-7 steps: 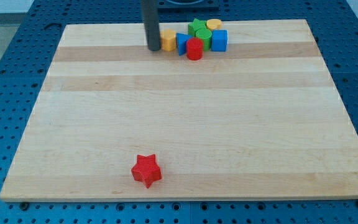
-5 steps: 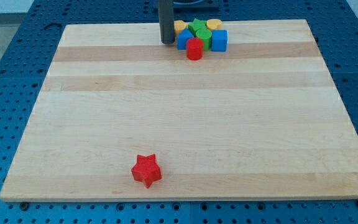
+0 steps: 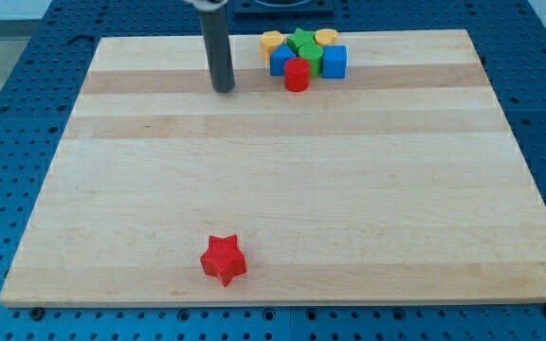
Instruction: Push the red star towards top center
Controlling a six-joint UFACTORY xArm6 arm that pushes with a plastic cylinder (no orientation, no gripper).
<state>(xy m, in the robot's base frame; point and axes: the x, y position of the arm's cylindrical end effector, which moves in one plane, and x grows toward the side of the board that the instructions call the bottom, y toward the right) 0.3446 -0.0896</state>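
While the red star [image 3: 224, 260] lies low on the wooden board [image 3: 282, 170], near the view's bottom edge and left of centre, my tip [image 3: 224, 89] sits far up the board, near the view's top, well apart from it. Rod upright, dark, entering from the view's top edge. No claw on this rig, so no open or closed state to record; the tip touches no block.

Cluster at the view's top, right of the tip, a gap between them:
- yellow block [image 3: 272, 41], leftmost at the back edge
- green star [image 3: 301, 42] beside it
- second yellow block [image 3: 327, 37], rounded, at the back right
- blue block [image 3: 280, 61], left front, shape unclear
- red cylinder [image 3: 297, 74], frontmost, touching the blue block
- green block [image 3: 312, 59] behind the cylinder, shape hard to make out
- blue cube [image 3: 336, 62], right end

Red star alone, nothing near it; blue perforated table [image 3: 8, 114] shows around the board
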